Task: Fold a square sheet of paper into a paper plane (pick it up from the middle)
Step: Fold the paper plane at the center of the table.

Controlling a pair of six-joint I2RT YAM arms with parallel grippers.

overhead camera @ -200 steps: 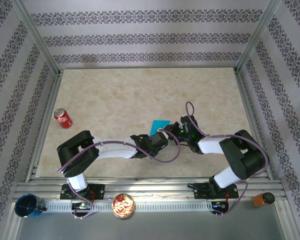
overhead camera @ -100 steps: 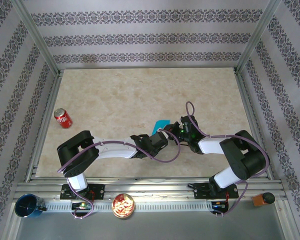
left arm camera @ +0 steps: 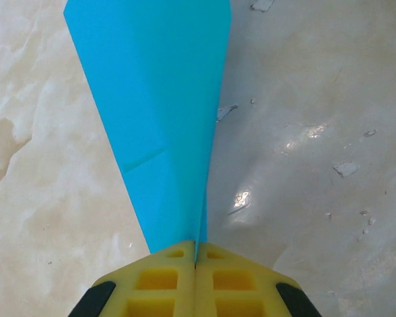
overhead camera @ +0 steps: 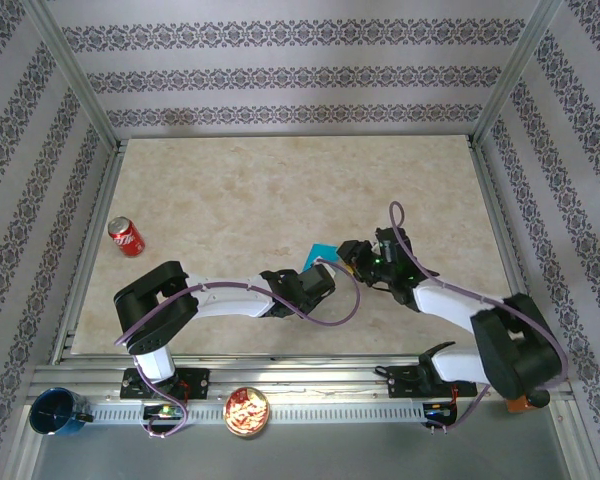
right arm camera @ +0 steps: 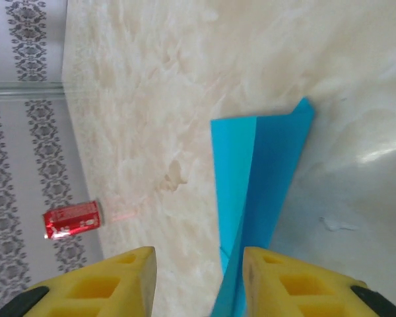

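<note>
My left hand [left arm camera: 195, 256] is clenched on the thin turquoise folded paper plane [left arm camera: 158, 99]; right hand [right arm camera: 198, 259] released. Flimsy, slippery: I'd pinch along the stiffer crease.

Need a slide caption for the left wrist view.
Left gripper, jaws shut on the folded turquoise paper, over the marbled table.

A red soda can [overhead camera: 126, 237] is sitting near the left edge of the beige marbled bench [overhead camera: 280, 180]. On the near rail, a dark blue cup [overhead camera: 55, 412] is sitting far left (a snack-filled bowl [overhead camera: 247, 412] is resting further right).
</note>
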